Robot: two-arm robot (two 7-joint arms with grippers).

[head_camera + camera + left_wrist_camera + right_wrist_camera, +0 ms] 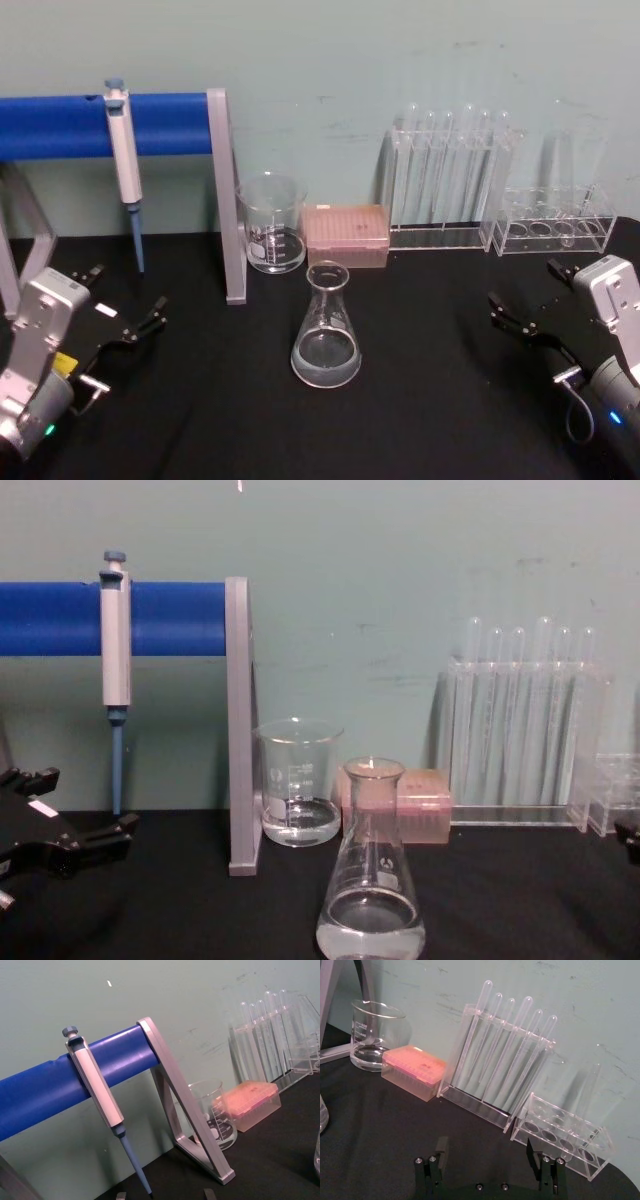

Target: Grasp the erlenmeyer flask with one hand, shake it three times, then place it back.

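We see the erlenmeyer flask (326,330) standing upright on the black table (430,400) at the lower centre of the head view, just in front of the beaker (272,225) and the pink box (346,235). The left gripper (125,295), lower left, and the right gripper (524,283), right edge, sit well apart from it, fingers spread wide, holding nothing.

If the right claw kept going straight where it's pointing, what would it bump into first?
Probably the tall test tube rack. The open right gripper points toward that rack's near end. The smaller rack sits beside that line, so with depth unclear it might clip that one instead.
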